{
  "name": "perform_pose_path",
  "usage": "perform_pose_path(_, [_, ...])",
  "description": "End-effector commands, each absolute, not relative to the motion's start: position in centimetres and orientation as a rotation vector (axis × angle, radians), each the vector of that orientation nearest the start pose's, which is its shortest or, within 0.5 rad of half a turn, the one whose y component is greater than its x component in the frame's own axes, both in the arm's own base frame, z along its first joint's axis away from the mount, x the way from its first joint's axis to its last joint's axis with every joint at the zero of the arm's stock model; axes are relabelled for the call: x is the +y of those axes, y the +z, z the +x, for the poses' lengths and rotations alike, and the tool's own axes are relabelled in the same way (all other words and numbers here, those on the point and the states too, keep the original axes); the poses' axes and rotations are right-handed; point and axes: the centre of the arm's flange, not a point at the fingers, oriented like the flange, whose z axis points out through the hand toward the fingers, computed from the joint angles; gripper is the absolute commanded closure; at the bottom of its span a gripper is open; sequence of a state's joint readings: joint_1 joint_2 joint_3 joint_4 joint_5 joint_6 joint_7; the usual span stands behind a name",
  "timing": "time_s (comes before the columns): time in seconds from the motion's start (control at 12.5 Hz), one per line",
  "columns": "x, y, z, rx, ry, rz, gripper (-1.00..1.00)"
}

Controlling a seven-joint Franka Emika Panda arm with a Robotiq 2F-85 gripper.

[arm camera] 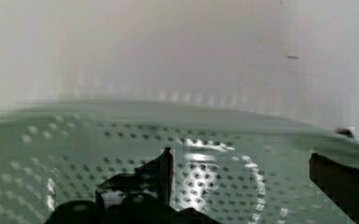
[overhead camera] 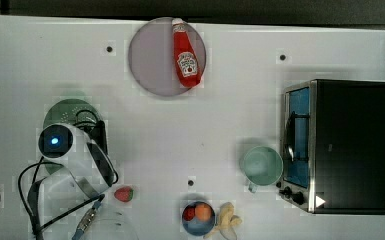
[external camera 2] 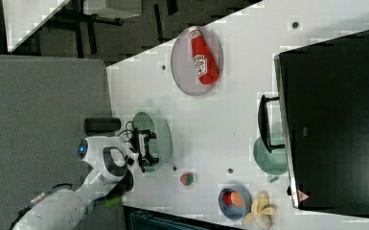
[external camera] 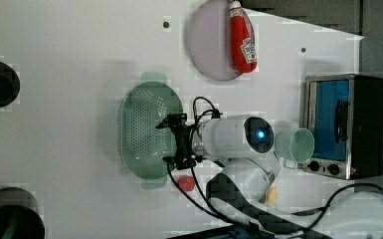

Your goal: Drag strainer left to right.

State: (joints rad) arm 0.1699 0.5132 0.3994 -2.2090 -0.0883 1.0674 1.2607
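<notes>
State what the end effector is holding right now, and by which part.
Nothing is gripped. The end effector is open, its fingers spread over the holed middle of the strainer.

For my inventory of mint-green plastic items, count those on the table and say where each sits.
2. The strainer lies under the gripper at the top view's left. The mug stands beside the toaster oven at the top view's right. The arm may hide others.

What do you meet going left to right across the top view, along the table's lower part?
Strainer → strawberry → bowl → banana → mug → oven.
</notes>
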Motion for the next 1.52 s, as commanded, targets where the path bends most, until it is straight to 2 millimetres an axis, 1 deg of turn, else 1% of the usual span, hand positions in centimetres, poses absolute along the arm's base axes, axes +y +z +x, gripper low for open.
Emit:
perform_pose_path(0.08, [30.0, 17.1, 47.3, 2.133, 0.176, -2.242, -1.0])
perform_pose_path(0.32, [28.8, 16.4, 47.4, 2.164, 0.152, -2.247, -1.0])
perform_pose_path(0.48, [28.1, 16.2, 47.4, 2.184, 0.148, -2.244, -1.0])
perform_pose_path(0.64, [26.8, 16.4, 47.6, 2.203, 0.13, -2.22, -1.0])
perform_pose_path(0.96, [22.7, 16.6, 48.0, 2.227, 0.101, -2.223, -1.0])
perform_pose_path(1.28, [17.8, 16.6, 48.6, 2.293, 0.08, -2.185, -1.0])
perform_pose_path(1.52, [13.9, 16.2, 49.1, 2.261, 0.073, -2.237, -1.0])
